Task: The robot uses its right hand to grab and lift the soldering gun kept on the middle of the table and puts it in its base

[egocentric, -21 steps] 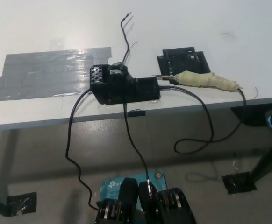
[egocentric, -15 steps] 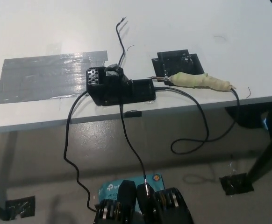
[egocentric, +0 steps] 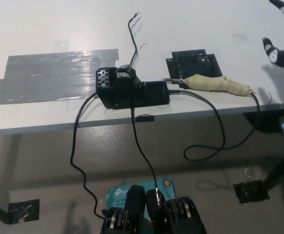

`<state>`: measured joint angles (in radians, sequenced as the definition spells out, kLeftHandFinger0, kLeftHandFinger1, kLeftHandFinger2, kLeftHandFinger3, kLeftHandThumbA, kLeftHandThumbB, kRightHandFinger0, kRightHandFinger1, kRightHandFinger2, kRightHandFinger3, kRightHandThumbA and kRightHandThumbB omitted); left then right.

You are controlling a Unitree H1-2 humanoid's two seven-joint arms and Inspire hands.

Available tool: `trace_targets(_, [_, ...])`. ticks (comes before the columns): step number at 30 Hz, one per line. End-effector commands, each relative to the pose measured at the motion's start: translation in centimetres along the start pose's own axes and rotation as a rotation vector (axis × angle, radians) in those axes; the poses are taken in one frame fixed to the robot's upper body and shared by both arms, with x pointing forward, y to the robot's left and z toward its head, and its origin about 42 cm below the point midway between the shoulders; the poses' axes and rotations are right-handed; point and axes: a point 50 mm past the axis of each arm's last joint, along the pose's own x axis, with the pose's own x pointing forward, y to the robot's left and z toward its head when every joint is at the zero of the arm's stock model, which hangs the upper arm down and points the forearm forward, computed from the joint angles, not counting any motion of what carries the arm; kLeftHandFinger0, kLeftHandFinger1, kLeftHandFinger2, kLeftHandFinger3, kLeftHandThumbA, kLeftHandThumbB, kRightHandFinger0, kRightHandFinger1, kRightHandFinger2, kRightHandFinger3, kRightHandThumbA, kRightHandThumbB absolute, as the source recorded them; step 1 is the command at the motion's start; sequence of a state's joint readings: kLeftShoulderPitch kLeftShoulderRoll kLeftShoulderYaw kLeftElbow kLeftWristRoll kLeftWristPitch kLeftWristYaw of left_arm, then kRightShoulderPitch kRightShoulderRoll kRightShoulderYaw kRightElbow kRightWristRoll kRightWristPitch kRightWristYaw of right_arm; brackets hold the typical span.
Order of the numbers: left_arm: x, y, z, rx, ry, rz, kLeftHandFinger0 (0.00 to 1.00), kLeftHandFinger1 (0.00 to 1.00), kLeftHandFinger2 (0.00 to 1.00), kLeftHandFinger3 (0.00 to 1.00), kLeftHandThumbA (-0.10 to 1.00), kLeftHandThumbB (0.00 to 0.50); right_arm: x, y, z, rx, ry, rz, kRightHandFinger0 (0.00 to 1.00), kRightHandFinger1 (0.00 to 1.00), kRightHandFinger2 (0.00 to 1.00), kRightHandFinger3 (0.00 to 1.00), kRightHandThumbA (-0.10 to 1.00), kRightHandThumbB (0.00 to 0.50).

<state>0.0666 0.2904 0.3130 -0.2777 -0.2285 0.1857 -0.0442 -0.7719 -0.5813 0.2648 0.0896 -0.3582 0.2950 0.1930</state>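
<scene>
— Head view first: where does the soldering gun (egocentric: 219, 84) lie?

— Flat on the white tabletop (egocentric: 191, 22) near its front edge, tip toward its base (egocentric: 131, 88), nearly touching it. That line-up looks deliberate, I think, leaving a short carry.

— How does it look?

— Handle wrapped in pale yellowish tape, thin metal tip, black cord (egocentric: 215, 131) looping off the edge. The base is a black block by strips of grey tape (egocentric: 54, 75).

— And the hands?

— The black right hand (egocentric: 282, 34) shows only partly at the upper right, clear of the gun; its fingers are apart. The left hand is out of sight.
</scene>
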Motion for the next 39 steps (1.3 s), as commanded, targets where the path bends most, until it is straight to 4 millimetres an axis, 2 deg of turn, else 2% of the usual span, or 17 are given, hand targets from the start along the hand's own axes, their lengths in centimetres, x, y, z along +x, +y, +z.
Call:
trace_targets(1, [0.2,0.5,1.2,0.078,-0.007,-0.062,0.95,1.0,1.0,1.0,0.18,0.078,2.9,-1.0,2.1,-0.162,-0.046,0.025,1.0,1.0,1.0,1.0,0.41,0.322])
trace_targets(6, [-0.2,0.8,1.0,0.091,0.021,-0.069,0.98,1.0,1.0,1.0,0.2,0.09,4.1,0.7,2.8,-0.216,-0.051,0.098,1.0,1.0,1.0,1.0,0.47,0.307])
trace_targets(9, [-0.5,1.2,0.8,0.095,0.036,-0.078,0.97,1.0,1.0,1.0,0.21,0.095,4.1,3.2,3.1,-0.254,-0.068,0.17,1.0,1.0,1.0,1.0,0.38,0.307])
trace_targets(14, [-0.8,1.4,0.9,0.109,0.04,-0.089,0.98,1.0,1.0,1.0,0.22,0.09,4.0,4.9,2.4,-0.308,-0.037,0.258,1.0,1.0,1.0,1.0,0.4,0.31])
trace_targets(15, [-1.1,1.6,0.9,0.108,0.047,-0.087,0.99,1.0,1.0,1.0,0.21,0.085,4.1,5.7,1.7,-0.321,-0.009,0.306,1.0,1.0,1.0,1.0,0.4,0.317])
trace_targets(17, [-1.0,1.6,0.8,0.108,0.05,-0.094,1.0,1.0,1.0,1.0,0.2,0.082,4.5,6.0,0.6,-0.363,0.052,0.371,1.0,1.0,1.0,1.0,0.46,0.316])
trace_targets(21, [-0.9,1.5,0.9,0.118,0.051,-0.11,1.0,1.0,1.0,1.0,0.2,0.079,4.9,6.5,-0.9,-0.393,0.152,0.413,1.0,1.0,1.0,1.0,0.44,0.327])
trace_targets(22, [-0.9,1.5,0.9,0.115,0.052,-0.11,1.0,1.0,1.0,1.0,0.2,0.078,5.0,6.5,-1.1,-0.403,0.164,0.416,1.0,1.0,1.0,1.0,0.46,0.329])
trace_targets(23, [-0.9,1.4,0.8,0.108,0.062,-0.112,0.99,1.0,1.0,1.0,0.19,0.079,5.2,6.5,-2.1,-0.441,0.207,0.423,1.0,1.0,1.0,1.0,0.45,0.337])
trace_targets(28, [-1.0,1.3,0.6,0.104,0.065,-0.123,0.98,1.0,1.0,1.0,0.19,0.079,5.7,6.1,-3.9,-0.485,0.256,0.433,1.0,1.0,1.0,1.0,0.48,0.319])
trace_targets(31, [-1.0,1.2,0.6,0.107,0.068,-0.128,0.97,1.0,1.0,1.0,0.2,0.077,6.4,6.3,-3.2,-0.495,0.253,0.426,1.0,1.0,1.0,1.0,0.46,0.331])
trace_targets(33, [-0.9,1.2,0.5,0.107,0.071,-0.135,0.97,1.0,1.0,1.0,0.22,0.082,7.0,6.9,-1.9,-0.513,0.223,0.426,1.0,1.0,1.0,1.0,0.49,0.325])
trace_targets(36, [-0.9,1.1,0.4,0.1,0.072,-0.144,0.98,1.0,1.0,1.0,0.23,0.087,7.1,7.3,-1.0,-0.485,0.203,0.426,1.0,1.0,1.0,1.0,0.46,0.317])
trace_targets(39, [-1.2,1.0,0.3,0.106,0.082,-0.148,0.99,1.0,1.0,1.0,0.26,0.088,7.5,8.5,-0.1,-0.49,0.175,0.431,1.0,1.0,1.0,1.0,0.5,0.33])
